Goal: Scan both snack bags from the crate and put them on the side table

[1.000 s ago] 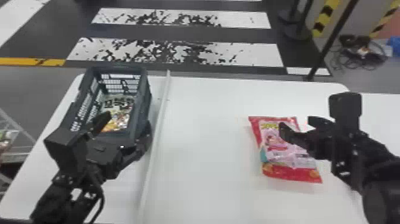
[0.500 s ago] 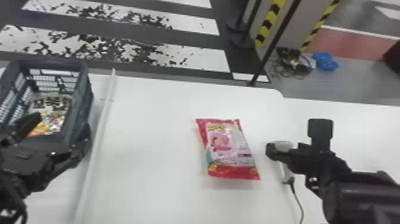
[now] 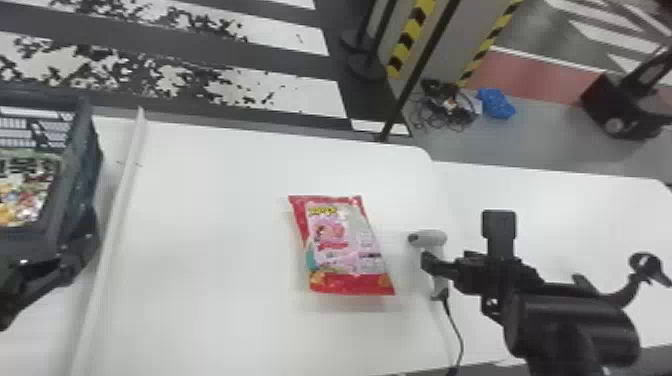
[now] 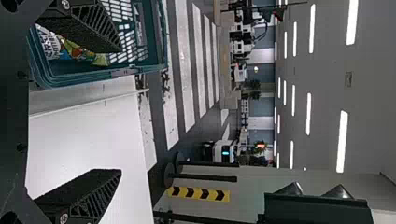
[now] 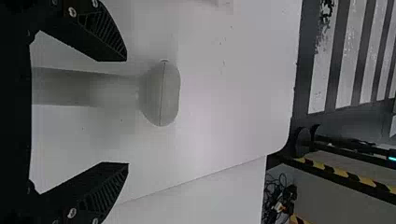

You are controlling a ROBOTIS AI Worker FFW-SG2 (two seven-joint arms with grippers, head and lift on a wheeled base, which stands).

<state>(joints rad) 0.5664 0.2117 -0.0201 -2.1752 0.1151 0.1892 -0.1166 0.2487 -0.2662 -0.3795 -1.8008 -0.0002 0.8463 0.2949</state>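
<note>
A red and pink snack bag (image 3: 345, 245) lies flat on the white table. The other, multicoloured bag (image 3: 25, 190) is inside the dark crate (image 3: 75, 165); the left wrist view shows this bag (image 4: 70, 49) too. To the right of the red bag stands the grey scanner (image 3: 430, 237), my right gripper (image 3: 435, 265) at its handle. In the right wrist view, that gripper (image 5: 125, 112) is open, with the scanner (image 5: 161, 93) between and just beyond its fingers. My left gripper (image 3: 40, 285) hangs by the crate's near side; seen from its wrist, the gripper (image 4: 119, 111) is open.
A pale raised strip (image 3: 117, 215) runs across the table between crate and red bag. From the scanner a black cable (image 3: 456, 330) trails to the near edge. A second white table surface (image 3: 550, 200) adjoins on the right. Dark posts stand beyond the far edge.
The head view has turned to the right. My right gripper has moved right, from over the red bag to the scanner, which has come into sight. The left gripper remains beside the crate.
</note>
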